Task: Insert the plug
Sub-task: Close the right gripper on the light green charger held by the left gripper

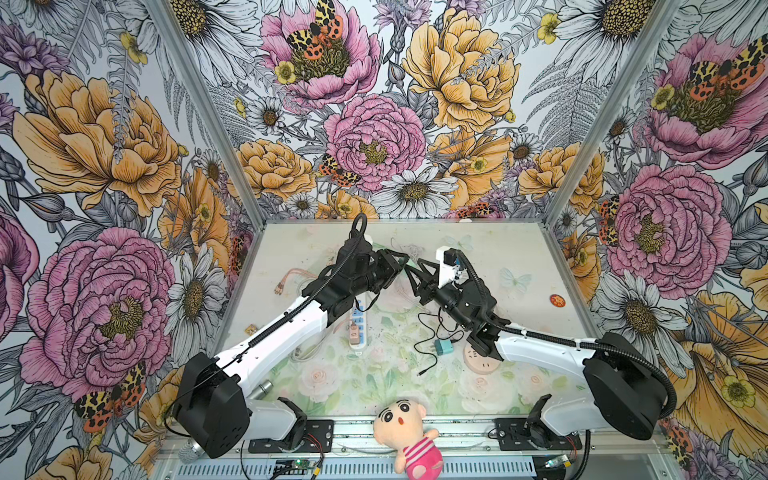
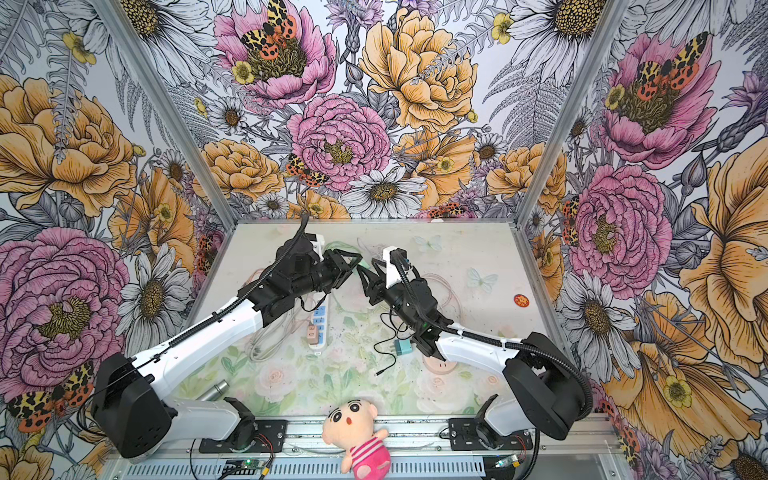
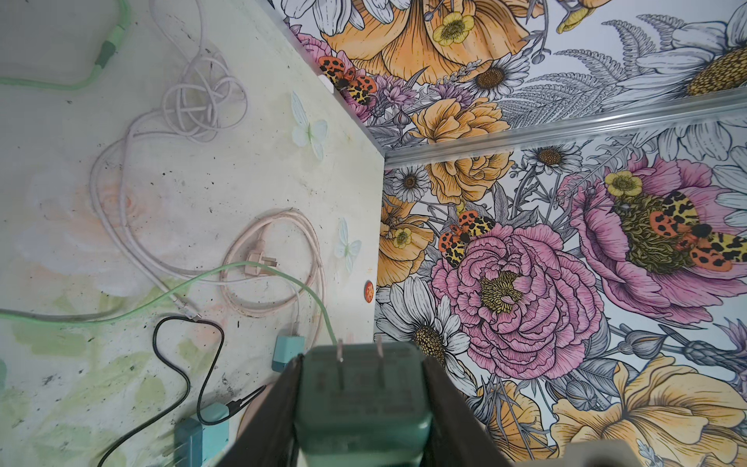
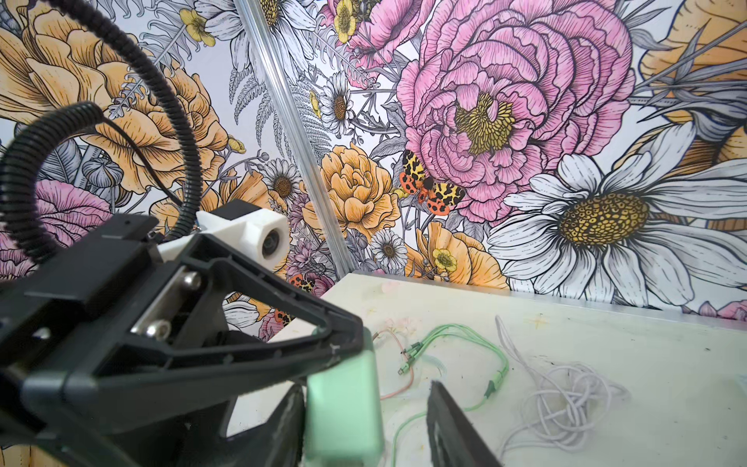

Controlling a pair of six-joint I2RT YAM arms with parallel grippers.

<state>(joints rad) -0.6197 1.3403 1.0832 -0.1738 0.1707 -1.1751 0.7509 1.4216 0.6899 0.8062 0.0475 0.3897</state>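
- Mint-green boxy plug (image 3: 359,396), two flat prongs, clamped in my left jaws.
- Right jaws straddle it, with a gap on one side.
- Tangled white cable (image 4: 562,394) and teal charger (image 1: 443,347) on the desk (image 1: 498,237).

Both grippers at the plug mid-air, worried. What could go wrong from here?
1. Right gripper only brackets the plug, one finger apart from it; if the left gripper lets go early, it falls.
2. Loose cables litter the table and could snag on the way to the strip.
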